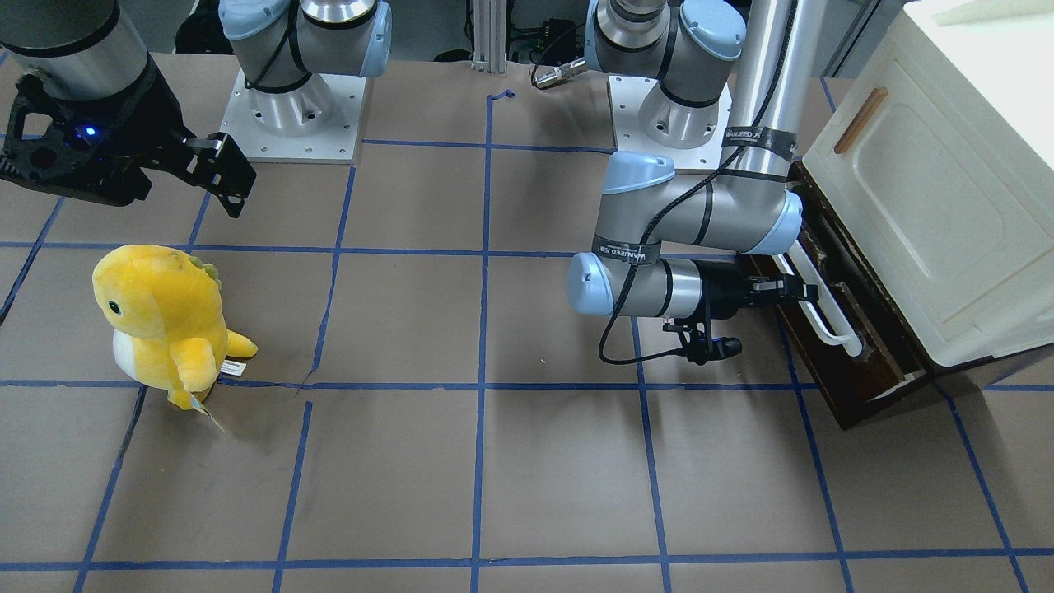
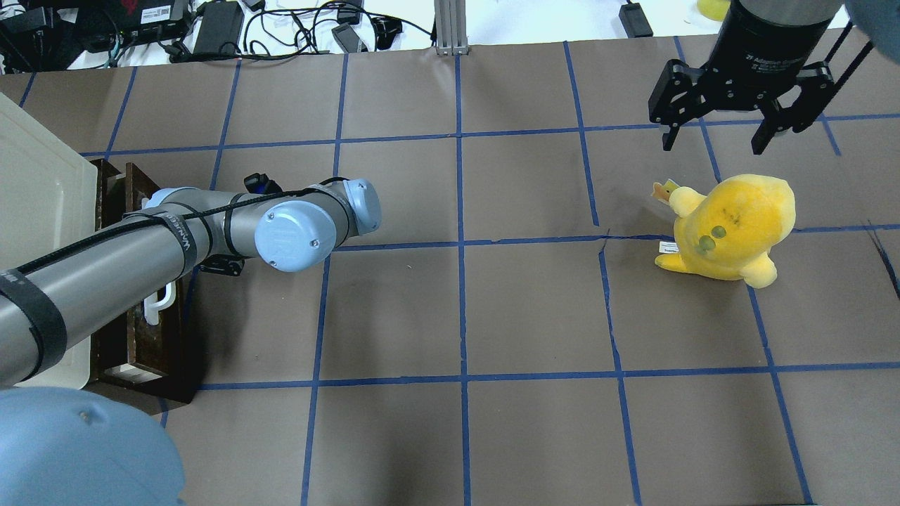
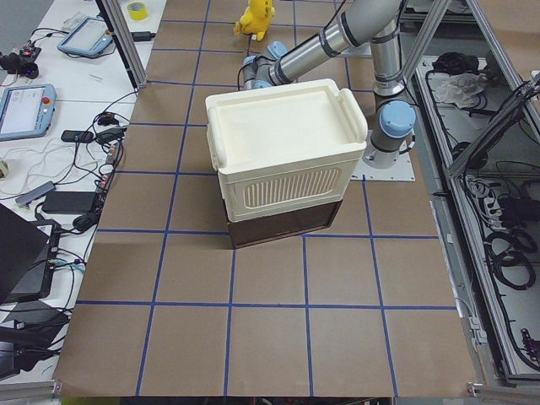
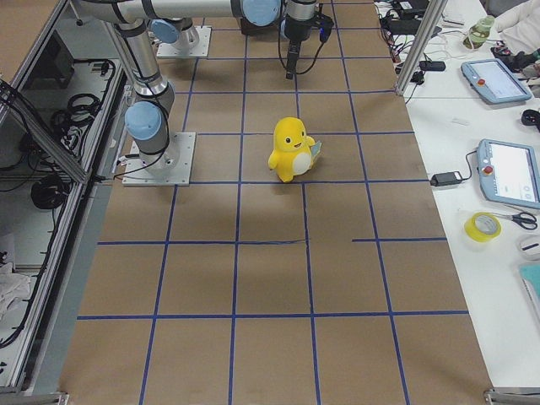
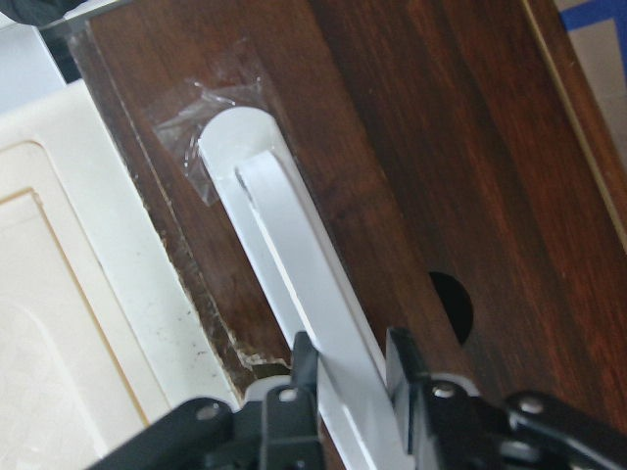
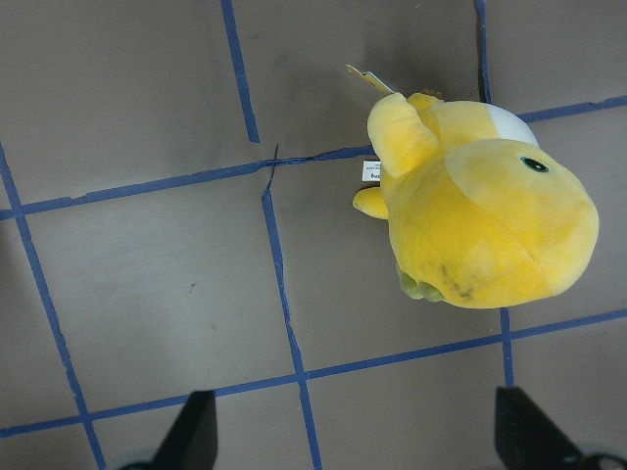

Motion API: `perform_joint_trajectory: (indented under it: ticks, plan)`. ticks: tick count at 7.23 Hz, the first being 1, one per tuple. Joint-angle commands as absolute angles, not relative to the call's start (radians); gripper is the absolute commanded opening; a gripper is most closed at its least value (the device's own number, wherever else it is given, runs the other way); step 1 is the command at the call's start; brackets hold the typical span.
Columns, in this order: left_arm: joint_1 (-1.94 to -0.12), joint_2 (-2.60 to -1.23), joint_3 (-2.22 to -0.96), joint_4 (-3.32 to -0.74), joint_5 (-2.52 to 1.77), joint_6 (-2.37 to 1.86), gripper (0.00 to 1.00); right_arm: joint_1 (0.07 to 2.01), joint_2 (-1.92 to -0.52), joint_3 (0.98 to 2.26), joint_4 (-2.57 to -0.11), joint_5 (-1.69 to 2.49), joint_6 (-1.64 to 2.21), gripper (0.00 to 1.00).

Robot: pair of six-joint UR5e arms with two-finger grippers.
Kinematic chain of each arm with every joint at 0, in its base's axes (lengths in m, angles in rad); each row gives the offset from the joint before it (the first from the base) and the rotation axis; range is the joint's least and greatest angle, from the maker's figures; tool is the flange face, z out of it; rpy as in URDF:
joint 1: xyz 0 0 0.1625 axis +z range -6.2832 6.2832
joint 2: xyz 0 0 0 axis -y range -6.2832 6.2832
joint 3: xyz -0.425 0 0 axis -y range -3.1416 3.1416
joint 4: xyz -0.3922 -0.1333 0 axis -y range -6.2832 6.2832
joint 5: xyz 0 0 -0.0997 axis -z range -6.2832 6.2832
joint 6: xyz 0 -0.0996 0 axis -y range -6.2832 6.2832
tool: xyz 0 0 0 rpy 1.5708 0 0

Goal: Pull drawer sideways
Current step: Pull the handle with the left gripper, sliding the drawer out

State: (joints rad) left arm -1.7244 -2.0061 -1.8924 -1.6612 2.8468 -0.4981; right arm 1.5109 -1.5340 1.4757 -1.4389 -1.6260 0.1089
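Note:
The dark brown drawer [image 1: 856,354] sits under the cream-white cabinet [image 1: 930,189] and stands slightly pulled out. Its white bar handle [image 1: 827,317] runs along the front. My left gripper [image 1: 795,290] is shut on this handle; in the left wrist view the two fingers clamp the white handle [image 5: 294,255] against the brown drawer front [image 5: 441,157]. In the overhead view the drawer [image 2: 151,337] is mostly hidden by my left arm. My right gripper [image 2: 728,140] is open and empty, hovering above the table beside the plush.
A yellow plush dinosaur [image 1: 165,321] stands on the brown paper table with blue tape lines; it also shows in the right wrist view [image 6: 480,215]. The cabinet door has a slim wooden handle [image 1: 860,119]. Cables lie beyond the table's far edge [image 2: 281,28].

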Motion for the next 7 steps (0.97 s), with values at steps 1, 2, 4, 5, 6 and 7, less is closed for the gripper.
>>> perform_joint_trajectory:
  ticks: [1,2,4,5,6,7]
  plan:
    - [-1.736,-2.008,-1.893,-1.660,2.846,-0.495,0.06,1.511,-1.534,1.476,-1.439,-1.626,0.109,1.00]
    - [-1.741,-2.008,-1.893,-1.660,2.847,-0.489,0.06,1.509,-1.534,1.476,-1.437,-1.626,0.109,1.00]
    - [-1.761,-2.008,-1.891,-1.657,2.846,-0.485,0.06,1.511,-1.534,1.476,-1.439,-1.626,0.109,1.00]
    - [-1.766,-2.008,-1.891,-1.655,2.846,-0.483,0.06,1.511,-1.534,1.476,-1.439,-1.626,0.109,1.00]
    - [-1.770,-2.006,-1.891,-1.654,2.846,-0.483,0.06,1.509,-1.534,1.476,-1.439,-1.626,0.109,1.00]
    - [-1.784,-2.008,-1.887,-1.651,2.846,-0.482,0.06,1.511,-1.534,1.476,-1.439,-1.626,0.109,1.00]
